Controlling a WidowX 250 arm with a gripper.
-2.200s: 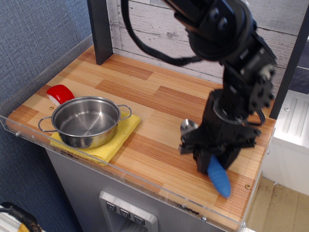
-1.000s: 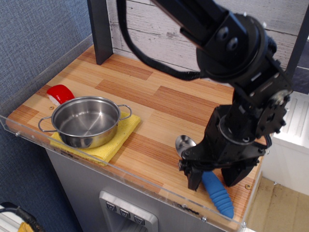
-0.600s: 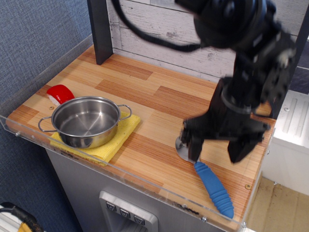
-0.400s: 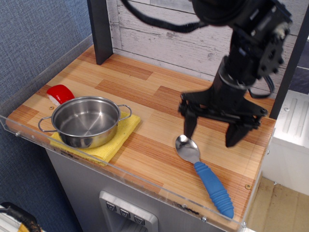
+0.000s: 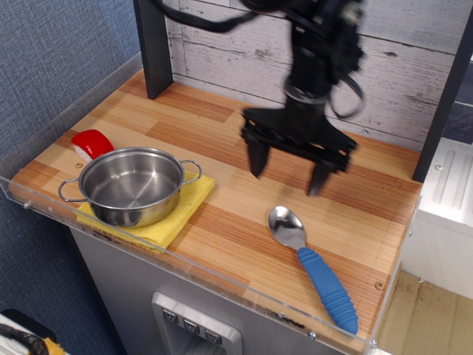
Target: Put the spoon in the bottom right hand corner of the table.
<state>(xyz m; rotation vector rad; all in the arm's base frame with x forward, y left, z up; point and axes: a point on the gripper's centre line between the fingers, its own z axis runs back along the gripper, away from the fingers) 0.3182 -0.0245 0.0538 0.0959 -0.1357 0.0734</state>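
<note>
Claw (image 5: 287, 168) hangs above mid-bench, fingers spread wide apart and empty, well clear of the spoon.

Left to right: a red object (image 5: 92, 143) sits at the left, just beside a steel pot (image 5: 131, 185) resting on a yellow cloth (image 5: 185, 200). The spoon (image 5: 313, 268) lies flat at the near-right of the bench (image 5: 222, 148), bowl toward the centre, blue handle running to the near-right corner, close to the clear rim.

Judgement: placement appears complete. The spoon looks light and stiff. Its polished bowl would likely be slippery; the thick ribbed handle offers the surer hold, taken across its middle should any correction be needed.
</note>
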